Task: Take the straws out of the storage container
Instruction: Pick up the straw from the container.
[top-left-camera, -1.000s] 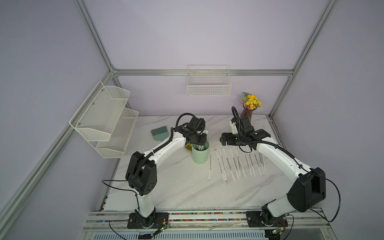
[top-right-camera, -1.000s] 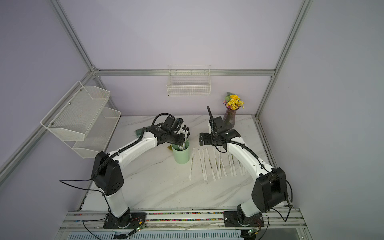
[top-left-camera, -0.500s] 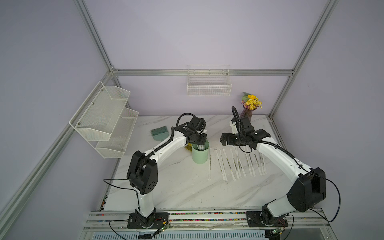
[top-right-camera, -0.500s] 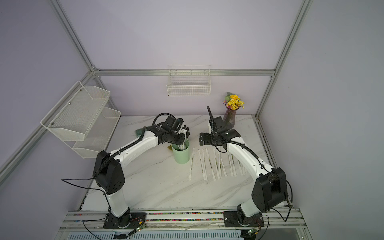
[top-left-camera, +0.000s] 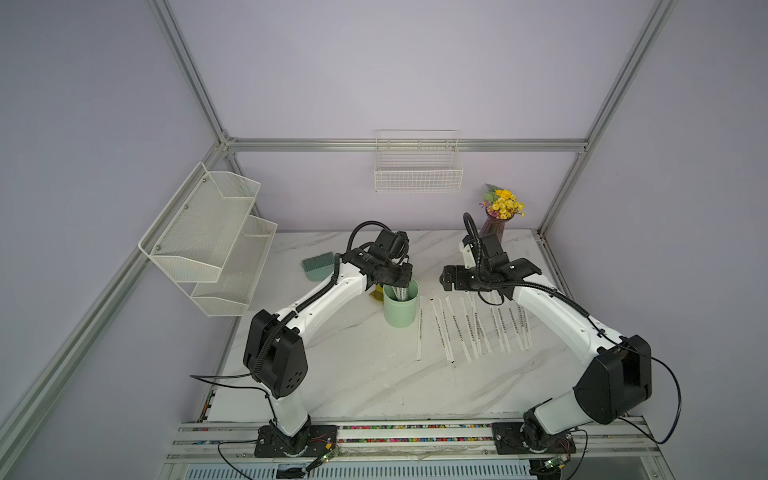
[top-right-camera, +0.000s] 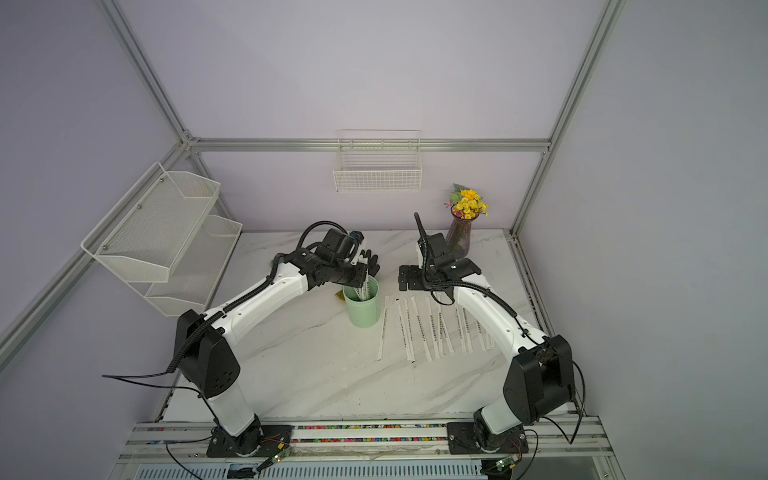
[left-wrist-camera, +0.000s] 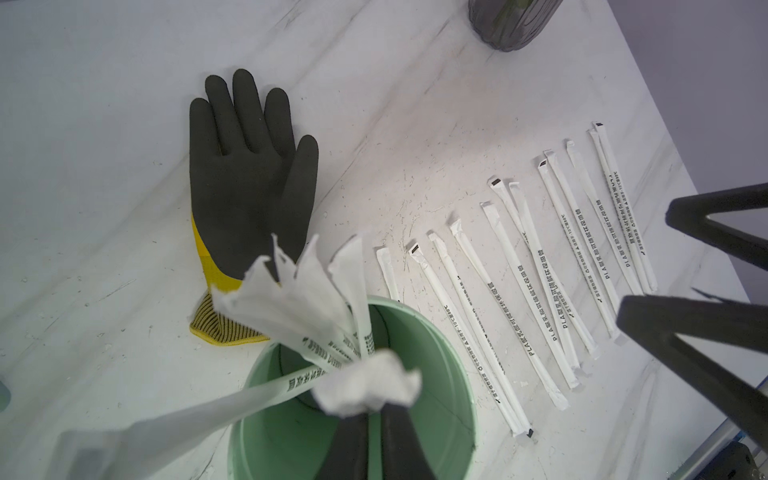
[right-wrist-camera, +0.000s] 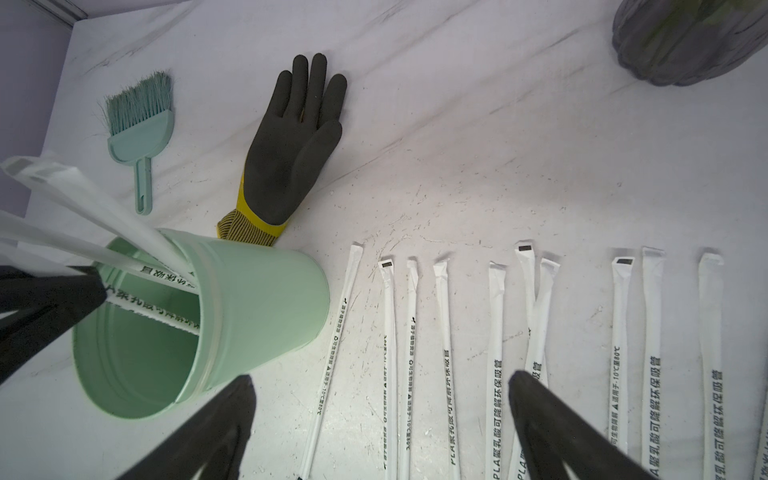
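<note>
**Fingers of the left gripper pinch straws in the cup**

On the marble table the green cup stands upright. A few straws lean inside it, and the rest lie flat just beside it. Over those, the right gripper hovers with its fingers spread wide.

We were looking at a robot lab, not a home. Plain purple walls stood inside a frame of silver metal bars. Two robot arms, a left arm and a right arm, were bolted to a metal rail at the front of a white table. Loose wires trailed from them. A wire basket and a mesh shelf hung on the walls. A glove, a little brush, straws and a vase of flowers sat on the table.
</note>
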